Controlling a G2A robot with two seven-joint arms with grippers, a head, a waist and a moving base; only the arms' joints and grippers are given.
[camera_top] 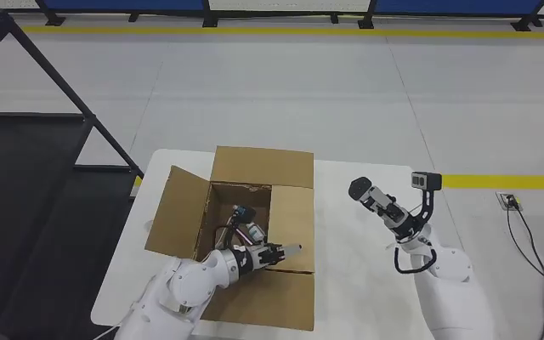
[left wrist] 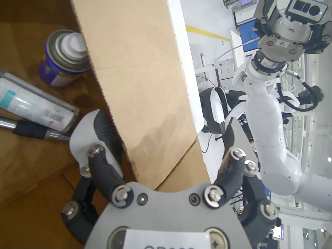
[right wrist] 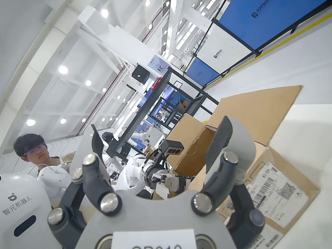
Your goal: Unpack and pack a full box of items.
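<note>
Three items in the cardboard box (camera_top: 255, 166), nearest the left arm.
Spray can (left wrist: 62, 58), boxed tube (left wrist: 33, 103) and metal-handled tool (left wrist: 28, 129) lie on the box floor, about 11 o'clock from the left hand (camera_top: 274, 252). Tube and tool lie parallel. That hand gapes wide astride the inner flap (camera_top: 293, 217). The right hand (camera_top: 364, 190), also wide and empty, hangs well apart at 3 o'clock of the box.

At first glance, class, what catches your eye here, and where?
An open cardboard box on the white table, the left gripper open astride one flap. Inside are a blue spray can and a white tube. The right gripper is raised beside the box, open and empty.
</note>
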